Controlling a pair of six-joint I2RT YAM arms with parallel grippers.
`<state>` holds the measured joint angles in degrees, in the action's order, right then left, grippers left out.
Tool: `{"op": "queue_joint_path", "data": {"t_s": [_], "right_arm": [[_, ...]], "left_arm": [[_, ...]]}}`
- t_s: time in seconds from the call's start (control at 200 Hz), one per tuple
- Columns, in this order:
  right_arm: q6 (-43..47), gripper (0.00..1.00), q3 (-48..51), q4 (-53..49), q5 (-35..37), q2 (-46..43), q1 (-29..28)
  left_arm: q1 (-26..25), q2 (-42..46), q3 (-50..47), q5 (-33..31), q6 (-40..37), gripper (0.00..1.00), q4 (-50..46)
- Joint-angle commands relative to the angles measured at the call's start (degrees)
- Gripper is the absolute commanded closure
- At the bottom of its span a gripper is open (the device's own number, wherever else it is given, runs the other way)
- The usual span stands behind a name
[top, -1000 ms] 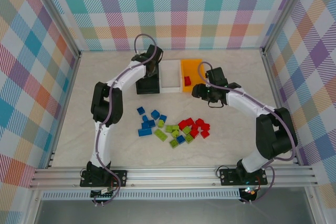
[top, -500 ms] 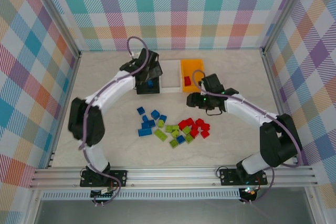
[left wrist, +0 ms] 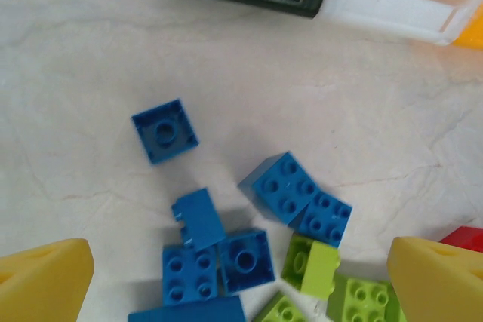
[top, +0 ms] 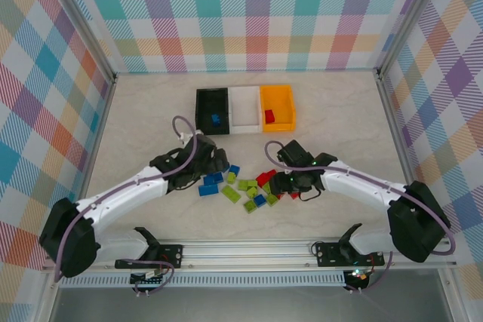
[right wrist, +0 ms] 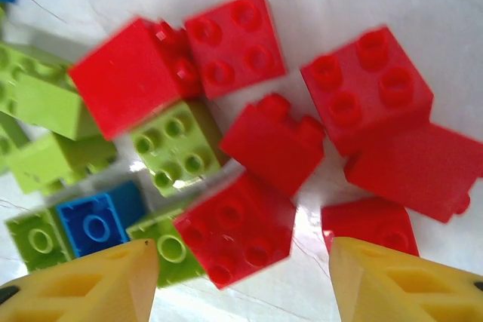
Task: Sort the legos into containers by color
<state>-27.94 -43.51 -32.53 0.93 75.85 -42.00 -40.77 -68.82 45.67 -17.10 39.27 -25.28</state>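
- On the left side of the pile, your left gripper hangs just above the blue legos. Its yellow fingers are spread wide, with nothing pinched.
- Several blues touch one another, so a closing pinch could take two at once, or roll the one lying on its side.
- You can count seven blue legos on the table under that wrist. One more blue sits among the greens.
- Midway, the green legos are wedged against both neighbouring colours. I make it roughly eight, though the crowding leaves that count unsure. A finger sweeping through could shove them deeper into the blue or red group.
- To the right, your right gripper is low over the red legos, fingers apart and holding nothing.
- Seven reds show under that wrist. Greens lie touching some of them, so one could ride along into the wrong bin.
- From above, the two grippers work near each other across the pile, so watch for a bump if both reach inward.
- At the back, three bins stand touching in a row.
- The black bin holds one blue, the white bin shows no brick, and the orange bin holds one red.
- With walls touching, a release near a shared wall could land next door.
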Motion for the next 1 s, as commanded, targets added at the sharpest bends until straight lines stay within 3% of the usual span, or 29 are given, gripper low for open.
{"op": "queue_joint_path", "data": {"t_s": [0.0,0.64,0.995], "right_arm": [[-0.7,0.40,1.7,-0.2,0.5,-0.2,-0.7],[3.3,0.40,-2.8,1.4,5.7,8.2,-3.5],[3.7,0.55,-2.8,1.8,5.1,8.5,-3.5]], "left_arm": [[-0.6,3.2,-2.4,0.8,2.7,0.00,1.6],[-0.6,2.8,-3.2,-0.7,2.9,0.00,0.0],[-0.6,2.5,-2.7,-0.9,3.0,0.00,-0.8]]}}
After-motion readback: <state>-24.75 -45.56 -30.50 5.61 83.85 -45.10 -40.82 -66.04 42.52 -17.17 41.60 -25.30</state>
